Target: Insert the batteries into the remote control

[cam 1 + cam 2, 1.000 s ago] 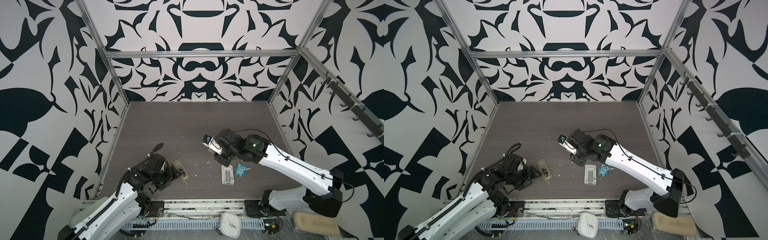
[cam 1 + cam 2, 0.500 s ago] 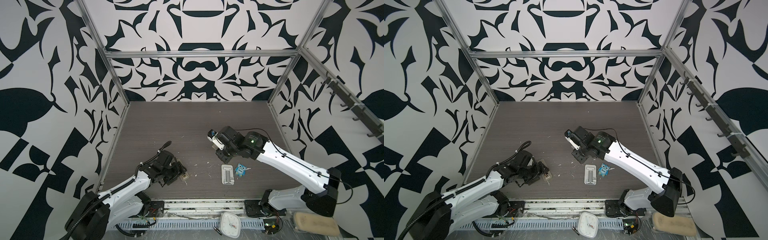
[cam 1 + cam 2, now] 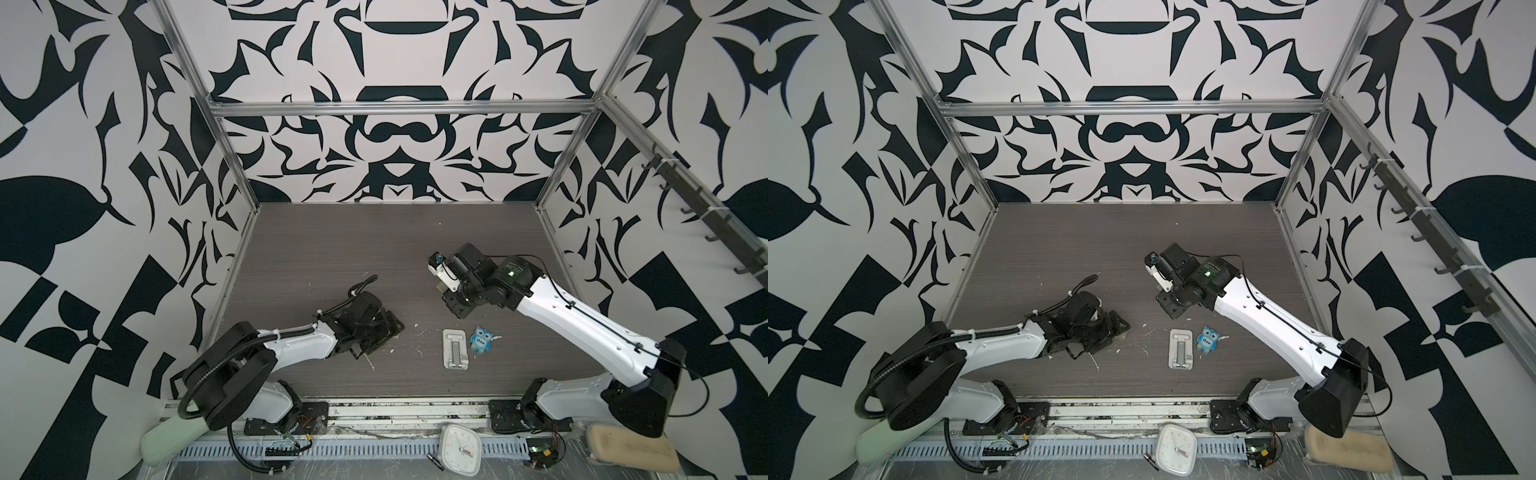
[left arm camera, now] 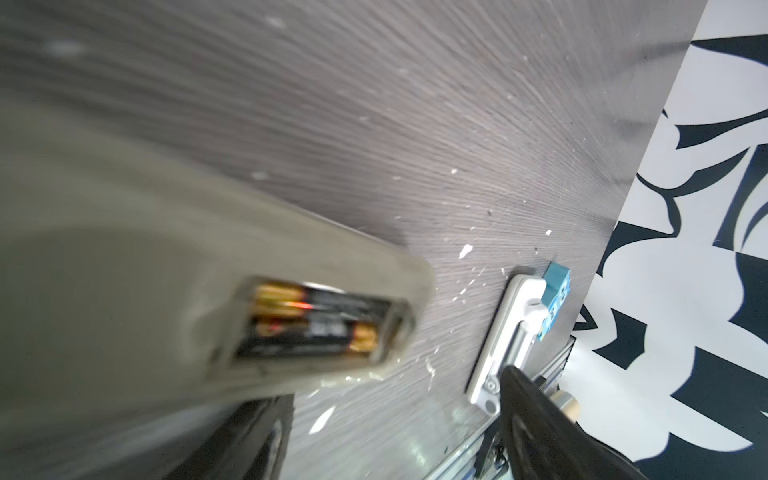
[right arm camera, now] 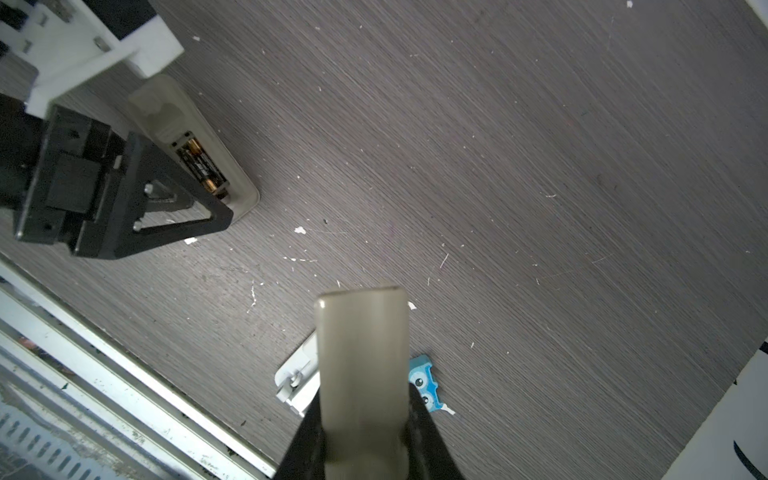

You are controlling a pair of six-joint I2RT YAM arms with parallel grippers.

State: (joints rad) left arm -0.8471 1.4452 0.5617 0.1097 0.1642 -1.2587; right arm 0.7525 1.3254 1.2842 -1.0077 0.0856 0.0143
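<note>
lying back-up on the dark wood-grain table (image 3: 353,249), the remote control (image 5: 166,108) sat at the front left, almost wholly hidden under the left gripper (image 4: 397,386) in both top views. its recessed bay was uncovered, and the batteries (image 5: 203,168) lay in it side by side, dark, with their gold ends facing opposite ways. the left wrist view showed the same pair (image 4: 316,324), blurred and very close. the left gripper's jaws stood wide, low over the bay end of the remote control. one black triangular finger (image 5: 166,208) ran along the side of the remote control nearer the front rail (image 5: 124,374); whether it touched could not be told.

the right gripper (image 5: 361,401) hung above the table, right of centre, its jaws narrowed onto a flat grey-beige cover (image 5: 361,340). the cover stuck out past the fingertips and was well apart from the remote control. beneath it on the table lay a silvery-white slotted stand (image 3: 456,349), flat, with a small blue owl figure (image 3: 482,338) just beside it on its right. a square white clock (image 3: 460,453) rested off the table, in front of the rail. white specks (image 5: 300,230) were scattered over the wood between the two arms.
</note>
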